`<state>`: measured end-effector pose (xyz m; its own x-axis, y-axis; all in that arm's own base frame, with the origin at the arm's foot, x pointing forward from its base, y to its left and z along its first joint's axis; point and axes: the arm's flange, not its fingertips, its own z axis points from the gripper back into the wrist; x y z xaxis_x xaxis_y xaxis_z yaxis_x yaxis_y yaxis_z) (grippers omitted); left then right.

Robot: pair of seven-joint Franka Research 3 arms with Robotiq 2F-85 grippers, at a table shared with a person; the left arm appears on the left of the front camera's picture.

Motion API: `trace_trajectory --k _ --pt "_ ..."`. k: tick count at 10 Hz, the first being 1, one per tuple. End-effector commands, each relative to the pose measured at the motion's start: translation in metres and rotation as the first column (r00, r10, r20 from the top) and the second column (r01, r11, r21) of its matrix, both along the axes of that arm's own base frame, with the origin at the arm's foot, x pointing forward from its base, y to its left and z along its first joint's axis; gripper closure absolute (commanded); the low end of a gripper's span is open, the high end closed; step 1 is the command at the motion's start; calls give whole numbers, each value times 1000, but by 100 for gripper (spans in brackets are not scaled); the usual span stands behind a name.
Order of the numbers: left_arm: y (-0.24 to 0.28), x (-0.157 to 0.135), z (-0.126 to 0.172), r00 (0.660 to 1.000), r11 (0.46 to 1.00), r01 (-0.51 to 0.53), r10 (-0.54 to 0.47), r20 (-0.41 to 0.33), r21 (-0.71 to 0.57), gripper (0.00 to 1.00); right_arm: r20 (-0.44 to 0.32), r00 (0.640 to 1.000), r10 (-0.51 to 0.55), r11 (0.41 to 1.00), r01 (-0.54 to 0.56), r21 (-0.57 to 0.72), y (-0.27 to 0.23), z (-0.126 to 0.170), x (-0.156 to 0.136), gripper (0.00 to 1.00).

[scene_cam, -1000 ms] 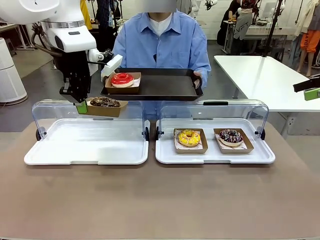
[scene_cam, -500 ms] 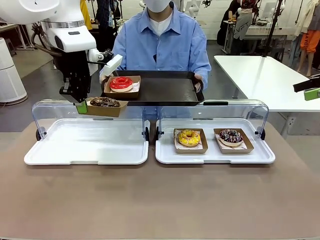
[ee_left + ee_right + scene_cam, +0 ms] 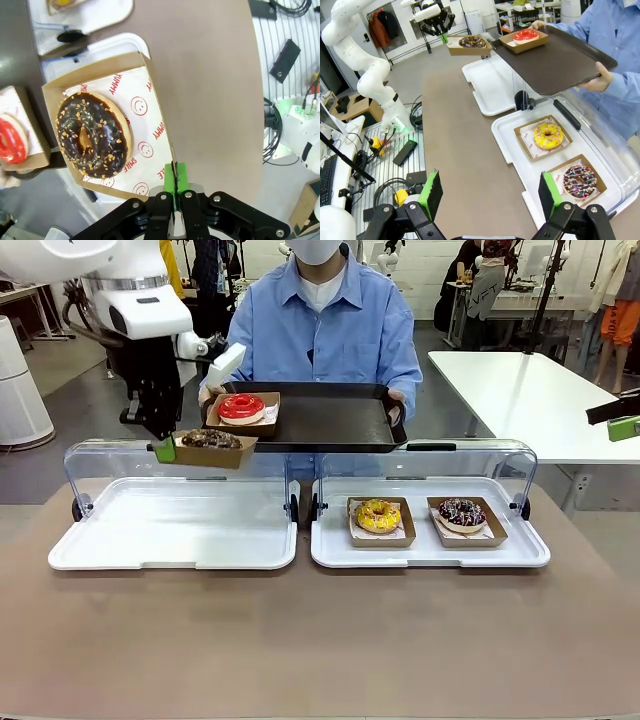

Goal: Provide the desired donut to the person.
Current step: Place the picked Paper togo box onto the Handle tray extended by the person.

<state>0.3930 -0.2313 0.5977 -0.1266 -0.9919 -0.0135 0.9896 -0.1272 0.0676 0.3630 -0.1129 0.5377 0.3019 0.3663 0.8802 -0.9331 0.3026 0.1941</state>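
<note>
Because your left gripper (image 3: 164, 448) pinches only one wall of the box (image 3: 212, 449) carrying the chocolate donut (image 3: 91, 134), airborne beside the person's tray (image 3: 330, 418), expect sagging or snagging; right gripper (image 3: 490, 196) gapes, empty.

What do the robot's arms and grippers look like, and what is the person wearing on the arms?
Both arms are white with rounded joints. The left gripper and right gripper are black with bright green finger pads. A silver ring circles the left arm. The person wears long light blue shirt sleeves.
</note>
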Motion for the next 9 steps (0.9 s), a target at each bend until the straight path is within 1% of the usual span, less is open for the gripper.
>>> trace_trajectory --k 1,2,3,5,6,7,8,9 --pt "-17 -10 45 999 1000 11 -11 43 -18 99 13 1000 5 1000 -5 17 0 1 0 0" --pt "-27 -17 58 996 1000 17 -17 86 -6 99 13 1000 5 1000 -5 17 0 1 0 0" --pt "-41 -14 66 993 999 41 -40 114 0 99 13 1000 5 1000 -5 17 0 1 0 0" --pt "-76 25 73 992 998 60 -57 111 -29 99 13 1000 5 1000 -5 17 0 1 0 0" --pt "-93 34 71 992 999 38 -35 120 -30 99 13 1000 5 1000 -5 17 0 1 0 0" --pt "-110 50 69 992 999 22 -18 128 -30 99 13 1000 5 1000 -5 17 0 1 0 0" --pt "-126 77 69 992 999 23 -20 125 -24 99 13 1000 5 1000 -5 17 0 1 0 0" --pt "-142 94 63 993 999 4 1 119 -36 99 13 1000 5 1000 -5 17 0 1 0 0"
